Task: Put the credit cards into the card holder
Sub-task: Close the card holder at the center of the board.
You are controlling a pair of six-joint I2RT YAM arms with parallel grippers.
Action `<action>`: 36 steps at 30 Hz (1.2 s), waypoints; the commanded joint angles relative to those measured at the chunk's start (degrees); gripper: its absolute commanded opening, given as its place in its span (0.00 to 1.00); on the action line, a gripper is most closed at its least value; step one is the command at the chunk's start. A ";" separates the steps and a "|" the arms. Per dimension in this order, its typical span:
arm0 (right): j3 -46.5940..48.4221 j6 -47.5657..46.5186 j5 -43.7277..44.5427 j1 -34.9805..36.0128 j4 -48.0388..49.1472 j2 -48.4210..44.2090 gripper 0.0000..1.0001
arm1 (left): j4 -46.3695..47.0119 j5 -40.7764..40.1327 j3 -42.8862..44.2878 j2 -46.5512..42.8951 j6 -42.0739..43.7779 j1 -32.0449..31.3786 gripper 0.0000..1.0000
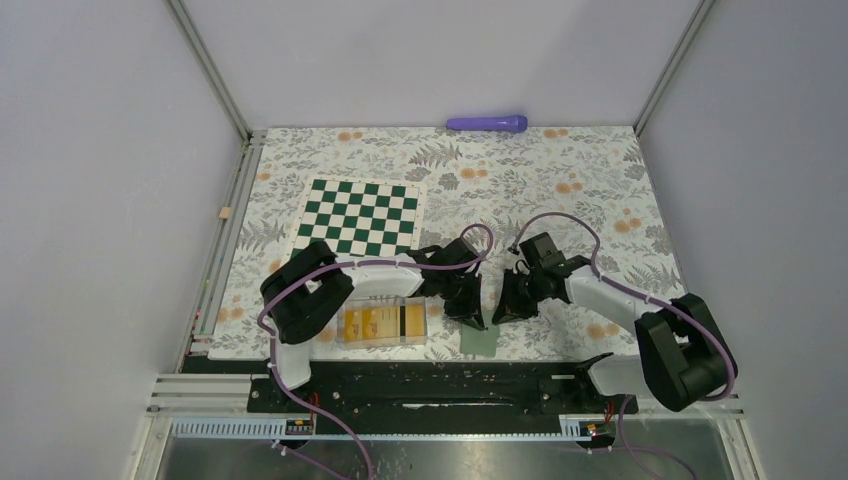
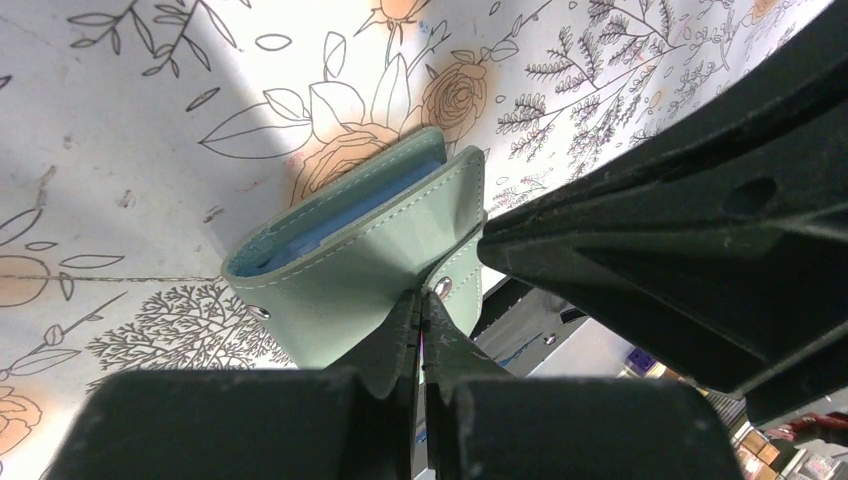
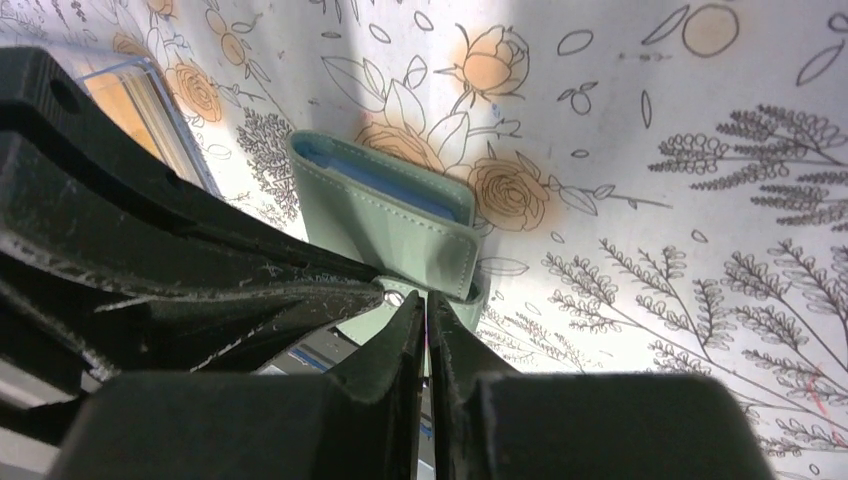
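The sage-green card holder (image 1: 481,341) lies near the table's front edge, its light blue inside showing in both wrist views (image 2: 340,270) (image 3: 390,215). My left gripper (image 1: 468,312) (image 2: 421,300) is shut on one thin flap of it, beside a silver snap (image 2: 442,288). My right gripper (image 1: 506,308) (image 3: 426,302) comes in from the other side and is shut on a flap edge by the snap (image 3: 394,297). The orange-yellow credit cards (image 1: 378,322), one showing a dark stripe, lie in a clear plastic box (image 1: 428,325) left of the holder, partly seen in the right wrist view (image 3: 130,95).
A green-and-white chessboard (image 1: 362,215) lies behind the left arm. A purple cylinder (image 1: 487,123) rests at the back wall. The black base rail (image 1: 430,385) runs just beyond the table's front edge, close to the card holder.
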 commanded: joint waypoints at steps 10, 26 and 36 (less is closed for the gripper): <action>2.19 -0.69 2.20 -0.07 1.74 8.61 0.07 | -2.73 -2.34 2.02 -2.86 1.91 -0.48 0.00; 2.10 -1.07 2.91 -0.07 0.80 8.32 0.06 | -6.65 -6.11 1.30 -4.39 2.47 -1.97 0.00; 2.08 -1.15 2.76 -0.03 0.79 8.28 0.06 | -3.28 -4.02 0.72 -4.69 1.79 -2.60 0.00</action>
